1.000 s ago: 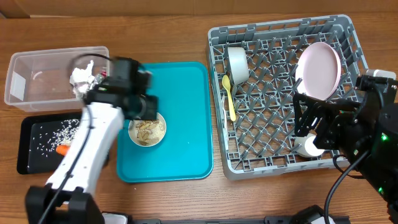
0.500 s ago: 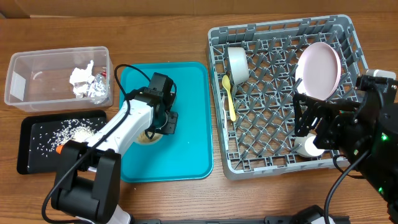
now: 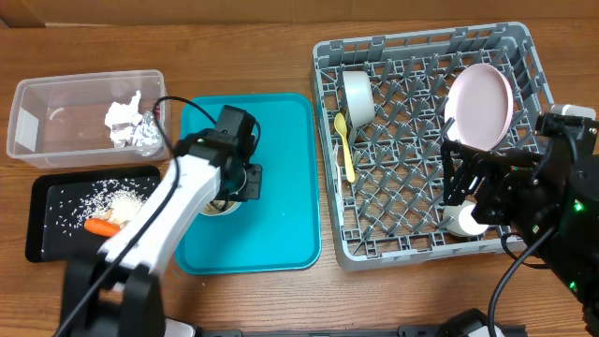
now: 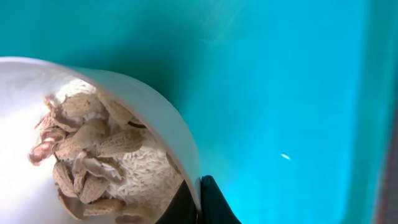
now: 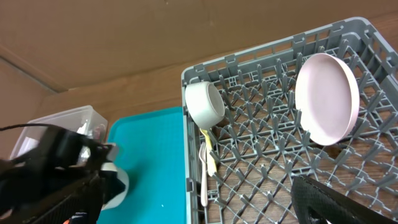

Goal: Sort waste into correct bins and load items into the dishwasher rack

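Jaws of the left gripper (image 4: 200, 202) are clamped on the rim of a small white bowl (image 4: 168, 124) of shells and rice (image 4: 87, 146), which sits on the teal tray (image 3: 281, 187). The right gripper (image 3: 465, 190) hangs wide open over the dishwasher rack (image 3: 402, 178).

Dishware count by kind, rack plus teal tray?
plate: 1
bowls: 2 (rack bowl, teal-tray bowl)
spoon: 1
fork: 1
cup: 1
Total: 6
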You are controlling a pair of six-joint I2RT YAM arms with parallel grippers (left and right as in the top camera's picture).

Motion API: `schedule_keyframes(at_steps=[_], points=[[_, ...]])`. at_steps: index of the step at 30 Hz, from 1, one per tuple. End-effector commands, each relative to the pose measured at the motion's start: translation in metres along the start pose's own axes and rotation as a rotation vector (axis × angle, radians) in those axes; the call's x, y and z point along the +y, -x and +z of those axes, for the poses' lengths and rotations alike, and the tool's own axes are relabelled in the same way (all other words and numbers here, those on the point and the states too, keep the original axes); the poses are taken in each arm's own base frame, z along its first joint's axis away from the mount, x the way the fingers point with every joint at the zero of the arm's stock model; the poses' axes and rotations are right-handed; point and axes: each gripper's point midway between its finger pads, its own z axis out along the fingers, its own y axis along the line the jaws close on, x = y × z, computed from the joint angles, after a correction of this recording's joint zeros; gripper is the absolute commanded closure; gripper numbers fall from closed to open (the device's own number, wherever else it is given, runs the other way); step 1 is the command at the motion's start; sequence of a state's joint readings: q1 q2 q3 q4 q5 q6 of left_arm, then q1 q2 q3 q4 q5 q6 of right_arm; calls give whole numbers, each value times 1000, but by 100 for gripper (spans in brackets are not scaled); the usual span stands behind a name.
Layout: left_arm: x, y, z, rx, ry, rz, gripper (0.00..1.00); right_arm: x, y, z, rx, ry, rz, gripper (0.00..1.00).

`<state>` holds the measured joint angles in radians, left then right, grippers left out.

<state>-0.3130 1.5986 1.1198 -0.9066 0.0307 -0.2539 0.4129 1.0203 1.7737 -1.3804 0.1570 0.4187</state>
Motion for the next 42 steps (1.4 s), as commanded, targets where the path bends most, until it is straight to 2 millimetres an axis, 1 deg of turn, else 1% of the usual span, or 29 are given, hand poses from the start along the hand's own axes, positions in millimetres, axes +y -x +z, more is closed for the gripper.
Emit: schedule_keyframes(at_steps=[1, 4, 9, 10, 11, 14, 18, 20, 22, 23, 25, 29, 32, 34, 37, 39, 42], points=[[-7, 14, -54, -144, -64, -85, 96, 0, 4, -2, -16, -1, 4, 0], [4, 8, -72, -167, -67, -160, 96, 0, 4, -2, -16, -1, 4, 0], [31, -1, -98, -203, -91, -287, 96, 0, 4, -2, -16, -1, 4, 0], [40, -1, -103, -214, -102, -314, 96, 0, 4, -2, -16, -1, 3, 0], [52, 0, -108, -227, -134, -343, 96, 0, 4, -2, -16, -1, 4, 0], [75, 2, -112, -241, -211, -388, 96, 0, 4, -2, -16, -1, 4, 0], [106, 6, -119, -310, -376, -425, 96, 0, 4, -2, -16, -1, 4, 0], [114, 11, -127, -378, -491, -382, 96, 0, 4, -2, -16, -1, 4, 0], [125, 14, -130, -432, -576, -368, 96, 0, 4, -2, -16, -1, 4, 0], [129, 15, -130, -455, -608, -348, 96, 0, 4, -2, -16, -1, 4, 0], [139, 16, -123, -480, -666, -353, 96, 0, 4, -2, -16, -1, 4, 0], [140, 21, -114, -596, -860, -274, 96, 0, 4, -2, -16, -1, 4, 0], [148, 23, -103, -638, -945, -281, 96, 0, 4, -2, -16, -1, 4, 0], [156, 21, -93, -639, -957, -306, 96, 0, 4, -2, -16, -1, 4, 0], [164, 16, -88, -664, -962, -309, 96, 0, 4, -2, -16, -1, 4, 0], [169, 11, -88, -676, -955, -317, 96, 0, 4, -2, -16, -1, 4, 0], [175, 7, -97, -734, -963, -315, 96, 0, 4, -2, -16, -1, 4, 0]])
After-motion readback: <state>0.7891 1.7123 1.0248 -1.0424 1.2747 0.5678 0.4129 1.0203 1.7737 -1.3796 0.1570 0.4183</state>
